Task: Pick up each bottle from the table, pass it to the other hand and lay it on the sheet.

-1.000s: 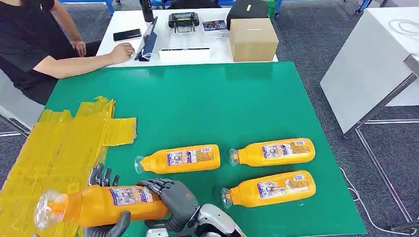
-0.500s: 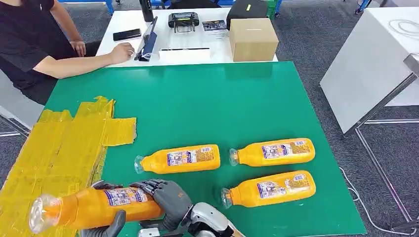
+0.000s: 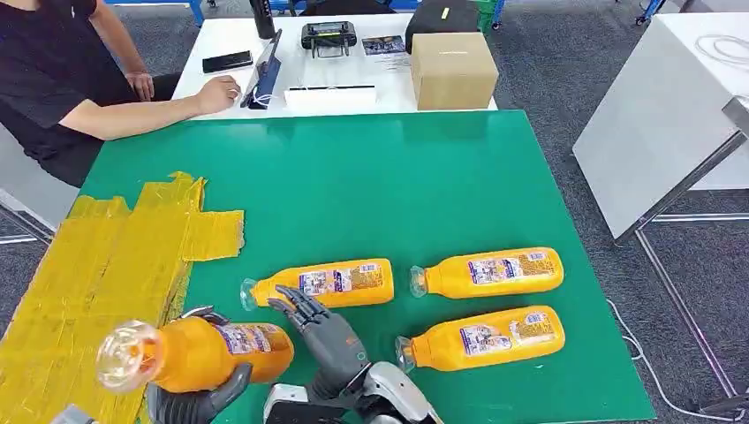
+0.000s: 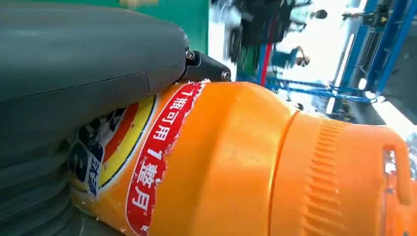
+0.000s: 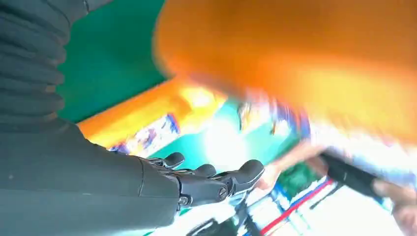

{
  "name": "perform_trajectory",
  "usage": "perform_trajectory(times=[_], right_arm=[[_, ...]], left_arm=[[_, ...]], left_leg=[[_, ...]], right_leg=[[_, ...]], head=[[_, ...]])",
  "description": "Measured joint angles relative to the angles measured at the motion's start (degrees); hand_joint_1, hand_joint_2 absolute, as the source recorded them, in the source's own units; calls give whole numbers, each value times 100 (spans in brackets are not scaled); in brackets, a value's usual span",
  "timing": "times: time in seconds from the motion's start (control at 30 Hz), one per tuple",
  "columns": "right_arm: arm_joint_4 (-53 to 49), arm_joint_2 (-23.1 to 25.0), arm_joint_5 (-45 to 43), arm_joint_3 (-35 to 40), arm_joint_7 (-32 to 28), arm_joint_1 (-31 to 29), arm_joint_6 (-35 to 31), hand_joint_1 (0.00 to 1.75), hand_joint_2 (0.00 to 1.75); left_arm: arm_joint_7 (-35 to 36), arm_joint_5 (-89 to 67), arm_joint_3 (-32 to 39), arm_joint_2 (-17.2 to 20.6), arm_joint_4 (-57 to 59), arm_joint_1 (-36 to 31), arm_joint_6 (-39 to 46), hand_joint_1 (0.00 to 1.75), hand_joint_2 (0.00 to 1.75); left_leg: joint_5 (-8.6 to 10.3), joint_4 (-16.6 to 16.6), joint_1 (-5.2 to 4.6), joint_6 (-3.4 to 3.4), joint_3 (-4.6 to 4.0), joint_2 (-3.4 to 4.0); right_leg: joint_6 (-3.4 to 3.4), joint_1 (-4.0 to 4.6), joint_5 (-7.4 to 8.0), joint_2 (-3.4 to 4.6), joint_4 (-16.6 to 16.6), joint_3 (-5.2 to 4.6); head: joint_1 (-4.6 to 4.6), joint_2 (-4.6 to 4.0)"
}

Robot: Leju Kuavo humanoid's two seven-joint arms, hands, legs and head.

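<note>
Since the last look my right hand [image 3: 320, 329] has let go of the held bottle [image 3: 199, 353] and pulled its fingers off to the side, so the handover is done and the bottle now tips its mouth up toward the head camera instead of lying level. It is now carried by my left hand [image 3: 190, 402] alone, raised above the near edge of the green table [image 3: 371, 185], its mouth end already over the yellow sheet [image 3: 97, 265].

What worries me is the grip. The left hand grips the bottle around its middle, with the heavy neck end sticking out unsupported (the wrist view shows the grey thumb pressed across the label and little else). If I swing toward the sheet too fast, I judge it could pivot out of the fingers and roll off the table edge. The right hand is another risk: its fingers are spread and empty, stretched out flat toward the nearest lying bottle [image 3: 320, 283], close enough that a careless retreat might nudge it.

Two more bottles [image 3: 487, 272] [image 3: 481, 337] lie apart to the right, untouched. A person's arm [image 3: 132, 110] rests on the white desk beyond.
</note>
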Motion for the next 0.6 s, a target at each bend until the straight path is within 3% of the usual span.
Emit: perform_trajectory(times=[0.1,0.13,0.33,0.6], right_arm=[[-443,-85,-147,-241,142,24,110,0,0],[-537,-107,-191,-322,215,-15,186,0,175],[-659,-192,-276,-645,387,-334,409,0,175],[-650,-223,-287,-730,398,-517,439,0,175]], left_arm=[[-37,-1035,53,118,-118,-155,927,175,175],[-33,-1446,90,167,-158,-205,1251,175,175],[203,-3548,376,464,-206,-414,2841,175,175],[280,-3870,516,678,-151,-543,3081,175,175]], left_leg=[[0,-1,0,0,0,3],[1,-1,1,-1,2,2],[5,0,2,-5,3,1],[4,0,0,-4,-8,1]], right_leg=[[0,1,1,3,0,1],[0,1,1,2,1,2],[0,1,1,2,3,4],[0,1,1,2,3,-5]], head=[[-2,0],[-2,0],[-2,0],[-2,0]])
